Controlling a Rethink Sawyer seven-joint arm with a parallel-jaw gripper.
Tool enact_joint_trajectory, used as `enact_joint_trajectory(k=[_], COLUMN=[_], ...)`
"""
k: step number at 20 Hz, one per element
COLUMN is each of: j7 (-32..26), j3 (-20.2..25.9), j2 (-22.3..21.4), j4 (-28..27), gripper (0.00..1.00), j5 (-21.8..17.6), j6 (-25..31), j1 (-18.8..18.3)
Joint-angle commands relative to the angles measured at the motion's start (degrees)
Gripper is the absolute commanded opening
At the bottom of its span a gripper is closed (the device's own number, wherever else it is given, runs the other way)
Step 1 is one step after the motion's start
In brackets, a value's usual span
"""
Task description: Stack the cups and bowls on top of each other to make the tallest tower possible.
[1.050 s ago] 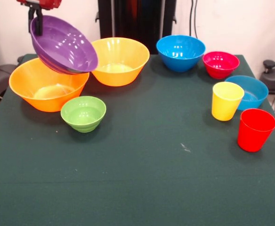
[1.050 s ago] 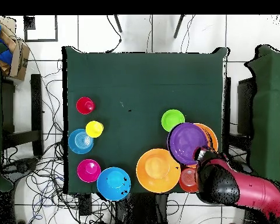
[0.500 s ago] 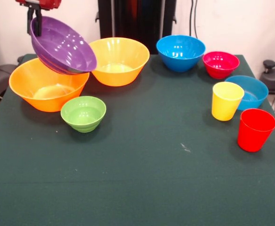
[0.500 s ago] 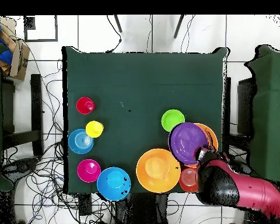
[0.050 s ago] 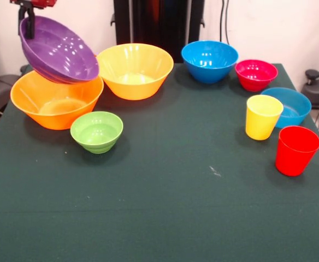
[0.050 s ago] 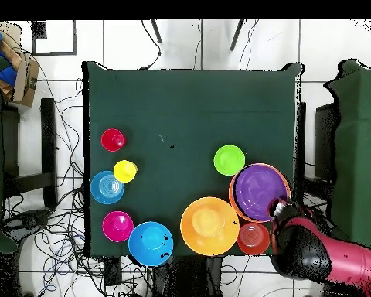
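My gripper (image 5: 26, 16) is shut on the far rim of the wide purple bowl (image 5: 58, 50), which hangs tilted just above the left large yellow-orange bowl (image 5: 55, 106). From overhead the purple bowl (image 6: 260, 191) almost covers that bowl, and the gripper (image 6: 278, 207) is at its edge. A second large yellow-orange bowl (image 5: 135, 71) stands beside it, with a small green bowl (image 5: 96, 131) in front. Across the table are two blue bowls (image 5: 210, 61) (image 5: 291, 106), a pink-red bowl (image 5: 256, 75), a yellow cup (image 5: 263, 117) and a red cup (image 5: 296, 150). A small orange bowl (image 6: 253, 238) shows only from overhead.
The green table (image 5: 176, 207) holds everything. Overhead, cables (image 6: 57, 232) cover the floor around it, other green tables stand at both sides, and the red and black arm (image 6: 320, 259) reaches in past the table's corner.
The gripper has carried the purple bowl sideways, away from the second yellow-orange bowl, so it now hangs centred over the left large bowl. Nothing else moved.
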Motion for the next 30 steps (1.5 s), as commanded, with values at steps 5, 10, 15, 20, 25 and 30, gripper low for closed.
enact_joint_trajectory(k=[5,10,15,20,25,30], j7=[-5.1,-2.7,-1.6,-1.0,-0.5,-1.3], j3=[3.5,1.6,1.3,1.2,1.1,1.8], j2=[1.4,1.2,1.5,1.6,1.8,1.7], j4=[-0.1,-1.3,-1.5,-1.6,-1.5,-1.3], gripper=[0.00,0.00,0.00,0.00,0.00,0.00], j5=[-6.5,-8.6,-9.1,-9.5,-8.9,-8.7], j6=[0.7,-0.7,-0.9,-1.1,-1.5,-1.0], j1=[1.7,4.0,4.9,5.4,5.3,4.6])
